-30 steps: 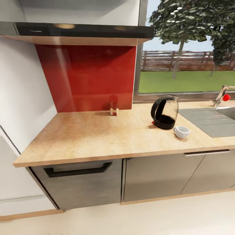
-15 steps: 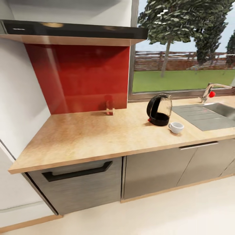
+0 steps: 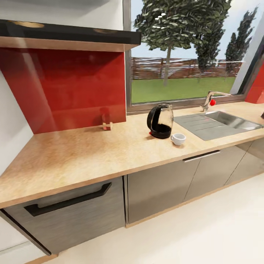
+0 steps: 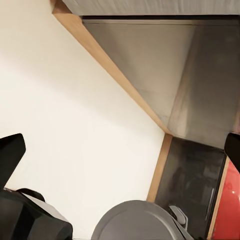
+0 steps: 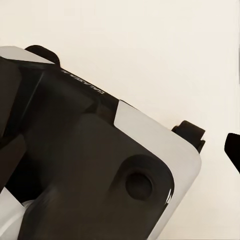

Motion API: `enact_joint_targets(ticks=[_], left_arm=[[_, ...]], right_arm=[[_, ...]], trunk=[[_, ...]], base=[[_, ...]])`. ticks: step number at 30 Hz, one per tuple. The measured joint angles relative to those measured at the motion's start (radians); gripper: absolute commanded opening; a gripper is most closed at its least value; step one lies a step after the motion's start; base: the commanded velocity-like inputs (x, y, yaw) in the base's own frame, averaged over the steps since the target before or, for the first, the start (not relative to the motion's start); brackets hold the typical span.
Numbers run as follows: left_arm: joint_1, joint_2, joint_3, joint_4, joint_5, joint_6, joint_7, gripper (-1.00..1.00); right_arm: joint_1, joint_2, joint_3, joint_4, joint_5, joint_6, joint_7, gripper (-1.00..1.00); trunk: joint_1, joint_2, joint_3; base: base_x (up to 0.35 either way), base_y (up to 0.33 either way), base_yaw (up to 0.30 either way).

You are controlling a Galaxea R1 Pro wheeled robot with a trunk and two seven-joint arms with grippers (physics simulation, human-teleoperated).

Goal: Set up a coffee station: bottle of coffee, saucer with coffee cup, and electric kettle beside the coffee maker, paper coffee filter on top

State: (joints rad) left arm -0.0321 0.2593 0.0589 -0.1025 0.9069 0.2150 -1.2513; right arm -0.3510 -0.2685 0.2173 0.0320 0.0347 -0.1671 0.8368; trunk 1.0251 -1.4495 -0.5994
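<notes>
Your left tool (image 4: 120, 155) is spread wide and carries nothing, its two dark tips sitting at opposite edges of the left wrist view over pale floor (image 4: 75, 110). It points down at the floor and the foot of the dark cabinets (image 4: 150, 55), so the arm looks to hang low beside the base, well under the table (image 3: 80, 154).

What has just changed is your viewpoint. The whole head picture has slid along the table towards the sink end, so the head or base has turned; the things themselves have not moved. That brings two task items closer to the middle of the view.

Reading left to right, a small block (image 3: 106, 125) stands at the foot of the red backsplash (image 3: 66, 91). Then comes the electric kettle (image 3: 160, 123), upright on the table near the window. The coffee cup (image 3: 178, 139) sits just beside it towards the front edge, directly on the table with no saucer under it. Beyond them lies the steel sink (image 3: 220, 123) with its tap (image 3: 209, 99). You are still travelling rather than reaching, I judge.

Your right tool (image 5: 120, 152) also points at the floor. One fingertip (image 5: 235, 150) shows at the picture's edge; the rest is lost against the robot's dark body, so I cannot tell its state.
</notes>
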Motion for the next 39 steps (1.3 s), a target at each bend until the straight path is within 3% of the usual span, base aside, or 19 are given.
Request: enact_joint_targets(ticks=[12, 15, 17, 18, 19, 23, 24, 25, 26, 28, 31, 32, 34, 36, 38, 39], left_arm=[[0.0, -0.001, -0.009, -0.001, -0.001, -0.002, 0.0, 1.0], [0.0, -0.004, -0.014, -0.011, -0.004, -0.039, 0.0, 1.0], [0.0, -0.009, -0.015, -0.072, -0.005, -0.042, 0.0, 1.0], [0.001, -0.057, -0.047, -0.171, -0.013, -0.034, 0.056, 1.0], [-0.002, -0.075, -0.056, -0.339, -0.013, -0.033, 0.082, 1.0], [0.0, -0.135, -0.146, -0.589, -0.02, 0.001, 0.25, 1.0], [0.0, -0.156, -0.192, -0.686, -0.019, 0.035, 0.323, 1.0], [0.0, -0.17, -0.214, -0.744, -0.02, 0.054, 0.363, 1.0], [0.0, -0.197, -0.245, -0.85, -0.019, 0.099, 0.455, 1.0], [-0.008, -0.277, -0.287, -1.076, -0.017, 0.217, 0.671, 1.0], [-0.069, -0.357, -0.3, -1.182, -0.017, 0.315, 0.789, 1.0], [-0.119, -0.386, -0.309, -1.205, -0.018, 0.347, 0.818, 1.0], [-0.251, -0.422, -0.374, -1.23, -0.038, 0.384, 0.851, 1.0], [-0.391, -0.433, -0.43, -1.24, -0.058, 0.399, 0.872, 1.0], [-0.457, -0.433, -0.445, -1.242, -0.064, 0.403, 0.899, 1.0], [-0.518, -0.433, -0.453, -1.244, -0.066, 0.406, 0.951, 1.0]], right_arm=[[0.0, 0.0, 0.0, 0.0, -0.001, -0.001, 0.003, 1.0], [0.0, 0.0, 0.0, 0.0, -0.002, -0.002, -0.002, 1.0], [0.0, 0.0, -0.001, 0.001, -0.003, -0.002, -0.024, 1.0], [0.0, -0.003, -0.007, 0.002, -0.008, -0.001, -0.146, 1.0], [0.0, -0.003, -0.007, 0.003, -0.008, -0.002, -0.16, 1.0], [0.0, -0.006, -0.007, 0.005, -0.008, -0.003, -0.189, 1.0], [0.0, -0.006, -0.008, 0.005, -0.008, -0.003, -0.194, 1.0], [0.0, -0.007, -0.008, 0.005, -0.008, -0.003, -0.195, 1.0], [0.0, -0.008, -0.008, 0.006, -0.008, -0.003, -0.198, 1.0], [0.0, -0.019, -0.008, 0.006, -0.009, -0.004, -0.202, 1.0], [0.0, -0.038, -0.008, 0.007, -0.009, -0.014, -0.203, 1.0], [0.0, -0.043, -0.008, 0.007, -0.009, -0.034, -0.204, 1.0], [0.004, -0.048, -0.007, 0.009, -0.009, -0.088, -0.227, 1.0], [0.013, -0.051, -0.006, 0.01, -0.008, -0.122, -0.272, 1.0], [0.015, -0.051, -0.007, 0.01, -0.009, -0.131, -0.289, 1.0], [0.017, -0.052, -0.007, 0.01, -0.009, -0.137, -0.299, 1.0]], trunk=[[0.0, 0.0, 0.0], [0.0, 0.0, 0.0], [0.0, 0.0, 0.0], [0.0, 0.0, 0.0], [0.0, 0.0, 0.0], [0.0, 0.0, 0.0], [0.0, 0.0, 0.0], [0.0, 0.0, 0.0], [0.0, 0.0, 0.0], [0.0, 0.0, 0.0], [0.0, 0.0, 0.0], [0.0, 0.0, 0.0], [0.0, 0.0, 0.0], [0.0, 0.0, 0.0], [0.0, 0.0, 0.0], [0.0, 0.0, 0.0]], base=[[0.0, 0.0, -0.115], [0.0, 0.0, -0.001], [0.0, 0.0, 0.0], [0.0, 0.0, 0.0], [0.0, 0.0, 0.0], [0.0, 0.0, 0.0], [0.0, 0.0, 0.0], [0.0, 0.0, 0.0], [0.0, 0.0, 0.0], [0.0, 0.0, 0.0], [0.0, 0.0, 0.0], [0.0, 0.0, 0.0], [0.0, 0.0, 0.0], [0.0, 0.0, 0.0], [0.0, 0.0, 0.0], [0.0, 0.0, 0.0]])
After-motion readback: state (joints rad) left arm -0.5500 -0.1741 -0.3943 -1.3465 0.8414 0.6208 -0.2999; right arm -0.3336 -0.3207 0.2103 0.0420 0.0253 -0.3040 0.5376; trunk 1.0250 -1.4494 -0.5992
